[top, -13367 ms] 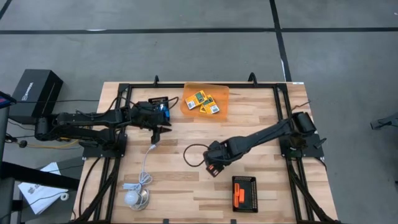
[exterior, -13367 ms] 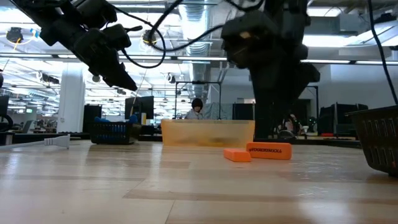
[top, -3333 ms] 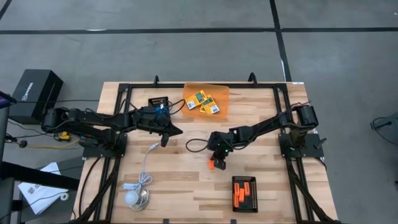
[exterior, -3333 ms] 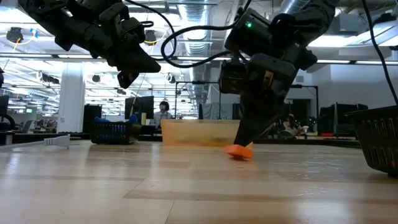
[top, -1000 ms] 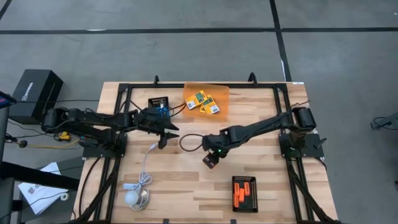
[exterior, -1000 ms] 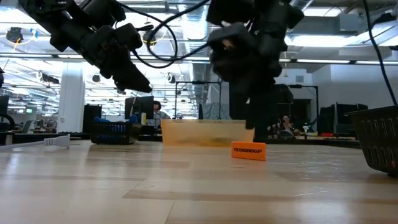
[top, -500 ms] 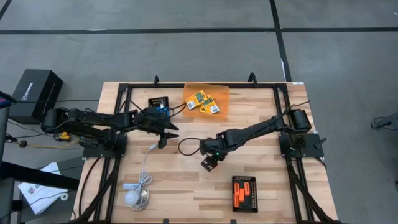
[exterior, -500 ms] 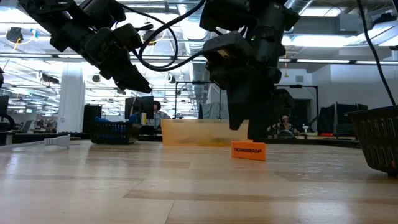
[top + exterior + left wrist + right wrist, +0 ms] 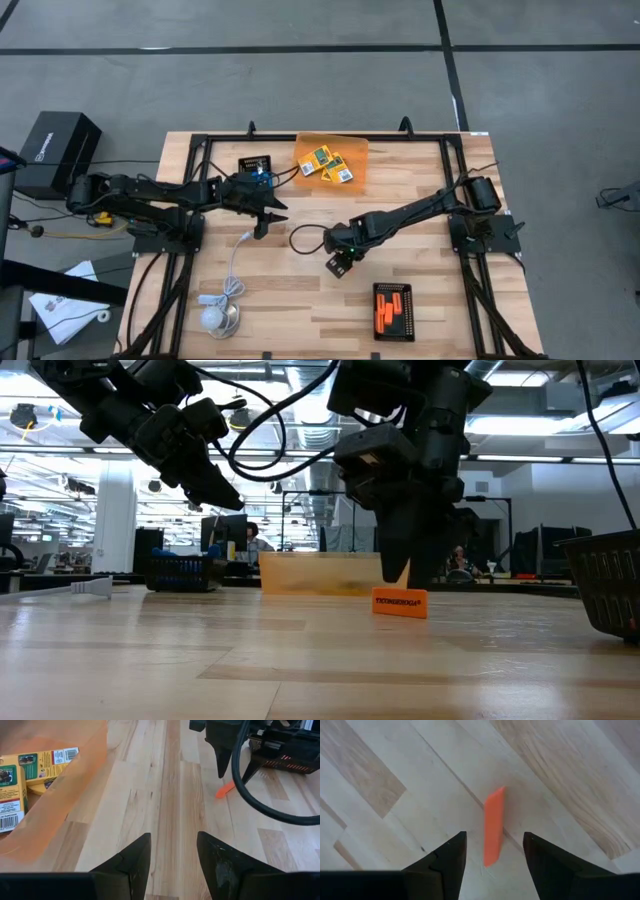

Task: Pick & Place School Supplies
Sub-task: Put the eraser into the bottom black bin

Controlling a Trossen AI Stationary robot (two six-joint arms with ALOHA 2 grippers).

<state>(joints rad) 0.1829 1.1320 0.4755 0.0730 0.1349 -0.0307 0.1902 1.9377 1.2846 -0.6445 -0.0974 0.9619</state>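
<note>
From above, the right arm reached in from the table's right edge toward the middle, its right gripper [image 9: 341, 263] pointing down over the boards. The left arm stretched from the left edge, the left gripper [image 9: 265, 222] hanging near the orange tray [image 9: 358, 148] that held the crayon boxes [image 9: 329, 164]. More orange sticks [image 9: 380, 317] lay in the black tray [image 9: 402, 312].

At table height, the right gripper [image 9: 405, 585] stood upright just above an orange stick [image 9: 400, 603] lying on the wood; the left gripper [image 9: 215, 490] hung tilted, well clear of the table.

The left wrist camera showed its fingers [image 9: 127, 862] spread apart, empty.

The right wrist camera showed its fingers [image 9: 445, 860] parted on either side of the orange stick [image 9: 494, 826], not touching it.
</note>
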